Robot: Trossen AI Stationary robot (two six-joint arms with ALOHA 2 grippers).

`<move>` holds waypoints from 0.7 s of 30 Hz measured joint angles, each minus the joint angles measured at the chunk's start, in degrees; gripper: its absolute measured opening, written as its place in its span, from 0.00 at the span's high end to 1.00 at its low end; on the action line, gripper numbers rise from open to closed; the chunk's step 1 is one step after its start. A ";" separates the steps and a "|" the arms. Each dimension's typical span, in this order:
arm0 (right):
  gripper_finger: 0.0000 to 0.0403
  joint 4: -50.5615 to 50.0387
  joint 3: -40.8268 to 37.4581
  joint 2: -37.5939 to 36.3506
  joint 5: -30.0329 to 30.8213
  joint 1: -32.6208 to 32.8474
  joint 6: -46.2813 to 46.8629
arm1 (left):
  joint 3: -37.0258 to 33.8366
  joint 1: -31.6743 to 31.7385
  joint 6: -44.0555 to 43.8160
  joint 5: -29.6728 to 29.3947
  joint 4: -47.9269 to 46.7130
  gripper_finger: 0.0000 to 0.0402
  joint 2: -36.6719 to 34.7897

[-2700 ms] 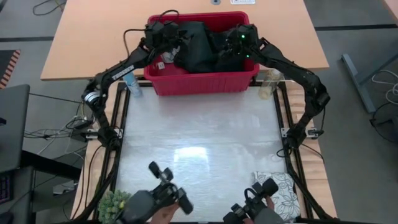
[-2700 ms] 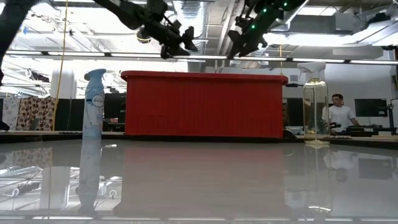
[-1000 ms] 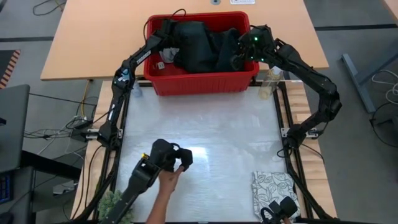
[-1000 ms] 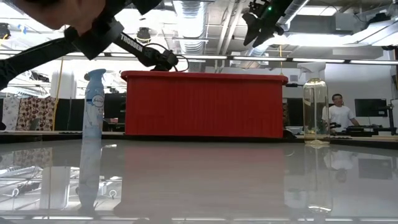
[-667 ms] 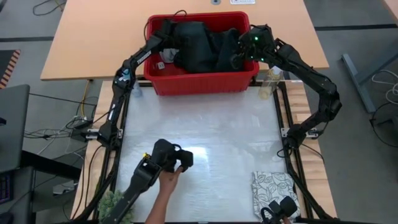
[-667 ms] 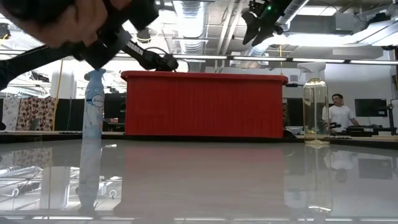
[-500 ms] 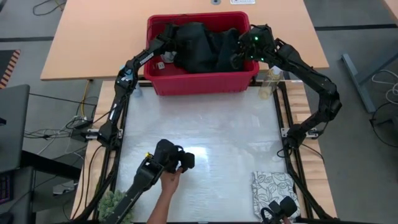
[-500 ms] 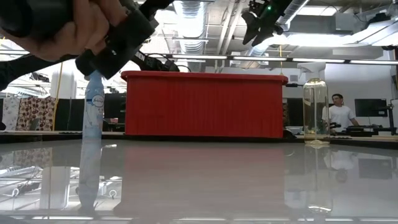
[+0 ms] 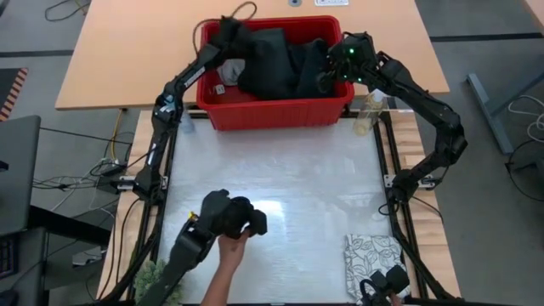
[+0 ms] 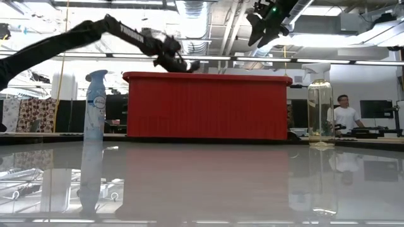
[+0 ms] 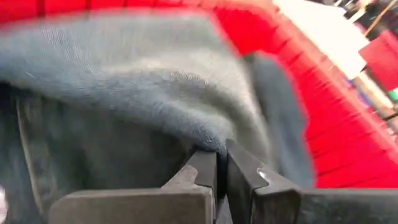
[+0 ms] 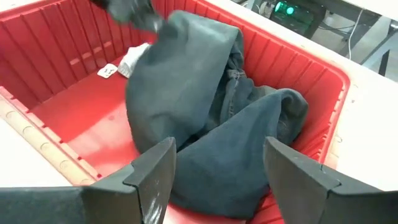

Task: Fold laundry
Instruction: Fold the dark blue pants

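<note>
A red basket [image 9: 276,112] stands at the table's far edge with dark blue-black garments [image 9: 270,64] heaped in it. My left gripper [image 9: 228,36] is over the basket's far left corner, shut on the dark cloth [image 11: 124,81]. A small pale cloth [image 12: 134,59] lies on the basket's floor. My right gripper [image 12: 217,180] hangs open above the basket's right side [image 9: 333,75], touching nothing. A white leaf-print cloth [image 9: 374,253] lies flat near the table's near right corner. My left gripper pinches a bulge of the dark grey-blue cloth [image 11: 211,142] between its two fingers; one layer or several, I cannot tell. The fingers come from the basket's left, slanting slightly down. The held part [image 12: 155,28] is at the top of the heap, and the rest drapes down into the basket.
A blue spray bottle [image 10: 95,107] stands left of the basket and a clear bottle [image 10: 320,107] right of it. A person's hand [image 9: 225,251] holds a dark control arm over the table's near left part. A green plant [image 9: 155,276] sits at the near left corner.
My left gripper has come down at the basket's far left corner and shut on the dark garment, which still lies in the heap. The person's hand and control arm near the front have shifted slightly.
</note>
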 joint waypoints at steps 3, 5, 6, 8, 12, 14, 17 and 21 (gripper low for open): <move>0.34 0.00 0.00 0.00 -0.02 -0.33 -0.02 | -0.01 -0.23 0.75 0.52 1.01 1.00 -3.61; 0.34 0.00 0.00 0.29 -0.02 -0.33 -0.02 | -0.03 -0.55 1.59 1.26 2.95 1.00 -6.34; 0.34 -0.06 0.00 0.42 -0.04 -0.34 -0.01 | -0.04 -0.69 1.84 1.52 3.58 1.00 -7.77; 0.34 -0.50 0.00 0.90 -0.09 -0.42 0.00 | -0.04 -1.21 3.34 1.53 5.45 1.00 -10.83; 0.34 -0.82 0.00 2.58 -0.33 -0.47 0.00 | -0.04 -3.07 7.53 1.50 7.52 1.00 -16.79; 0.34 -0.90 0.00 3.70 -0.36 -0.46 0.00 | -0.04 -4.33 10.66 0.95 7.93 1.00 -19.74; 0.34 -0.52 0.00 5.38 -0.35 -0.85 -1.14 | -0.04 -6.23 15.62 0.40 8.77 1.00 -23.59; 0.34 1.50 0.00 7.81 -0.33 -1.58 -7.79 | -0.04 -8.42 20.48 -1.37 8.93 1.00 -27.48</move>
